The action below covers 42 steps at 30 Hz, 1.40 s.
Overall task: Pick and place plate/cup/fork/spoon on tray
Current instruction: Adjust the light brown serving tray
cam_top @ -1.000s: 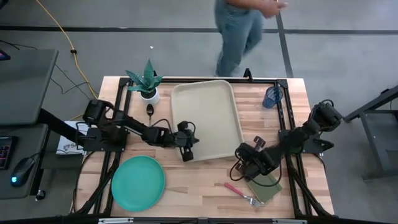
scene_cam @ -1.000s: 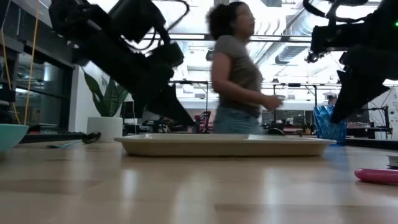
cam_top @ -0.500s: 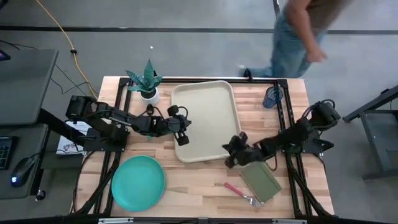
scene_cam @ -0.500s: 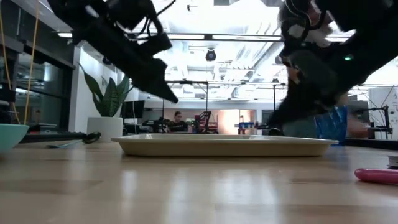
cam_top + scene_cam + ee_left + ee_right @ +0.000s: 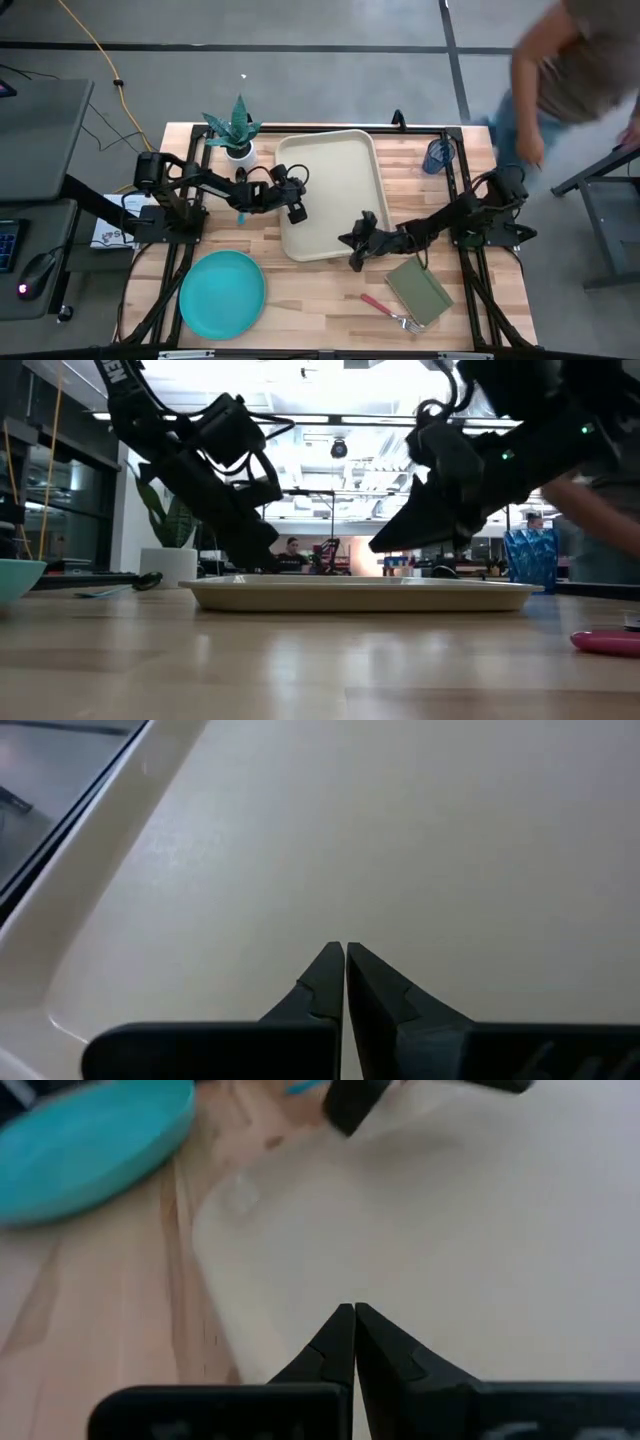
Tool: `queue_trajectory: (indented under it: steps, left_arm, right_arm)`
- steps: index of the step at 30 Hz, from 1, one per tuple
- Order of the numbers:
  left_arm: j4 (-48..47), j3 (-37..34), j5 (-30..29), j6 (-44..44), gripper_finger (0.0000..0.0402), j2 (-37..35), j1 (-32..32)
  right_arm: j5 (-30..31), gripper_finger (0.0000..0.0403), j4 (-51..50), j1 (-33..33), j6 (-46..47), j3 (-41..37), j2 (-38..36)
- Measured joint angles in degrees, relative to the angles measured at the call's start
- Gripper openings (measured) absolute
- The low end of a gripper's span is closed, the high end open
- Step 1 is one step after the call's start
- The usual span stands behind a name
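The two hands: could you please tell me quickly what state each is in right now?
Left hand: closed, holding nothing, over the tray.
Right hand: closed, holding nothing, at the tray's near corner.

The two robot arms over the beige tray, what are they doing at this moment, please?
Nothing is picked up yet. Both arms reach over the empty beige tray: the left tool near its left edge, the right tool at its near right corner, both shut and holding nothing. The teal plate, the blue cup, the red-handled fork and the blue-handled spoon all lie on the table outside the tray. A person passes behind the table.
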Motion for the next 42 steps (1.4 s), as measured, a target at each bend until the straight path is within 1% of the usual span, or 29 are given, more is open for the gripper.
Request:
queue_trajectory:
  steps: [4,8,13,16,20,25,32,35,37,40,42]
  left_arm:
    - [-0.23,-0.02,-0.01,0.03,0.0,0.05,0.14]
    - [-0.69,-0.02,0.0,-0.02,0.0,0.05,0.14]
    - [-3.35,-0.02,0.25,-2.04,0.0,0.05,-0.44]
    - [-5.98,-0.02,1.47,-3.53,0.0,0.05,-1.36]
    - [-9.96,0.06,1.77,-6.32,0.0,0.04,-3.35]
    - [-12.1,0.17,1.34,-9.74,0.0,-0.08,-6.76]
    - [-12.67,0.17,1.18,-12.87,0.0,-0.08,-11.37]
    - [-13.05,0.13,0.8,-13.74,0.0,-0.08,-13.29]
    - [-13.13,0.11,0.98,-14.44,0.0,-0.1,-14.35]
    - [-12.58,0.11,3.0,-15.77,0.0,-0.15,-15.43]
    - [-11.85,0.11,4.62,-17.29,0.0,-0.15,-16.0]
  right_arm:
    - [-2.79,0.0,-0.14,0.0,0.07,1.55,2.92]
    - [-4.46,0.0,-2.46,0.02,3.22,1.67,4.22]
    - [-3.67,0.0,-7.83,1.06,6.73,1.7,4.23]
    - [-3.54,0.0,-10.1,2.22,7.77,1.85,4.11]
    - [-3.11,0.0,-12.72,3.86,9.11,1.92,3.88]
    - [-3.24,0.0,-16.77,5.82,10.62,1.98,2.92]
    - [-3.47,0.0,-29.39,8.3,13.39,1.59,-4.01]
    - [-1.31,0.0,-38.78,8.57,16.74,1.56,-7.19]
    - [1.33,0.0,-45.33,8.23,19.43,1.54,-8.56]
    - [5.22,0.0,-53.27,6.91,23.11,1.54,-9.27]
    - [6.7,0.0,-56.47,5.33,24.16,1.54,-9.19]
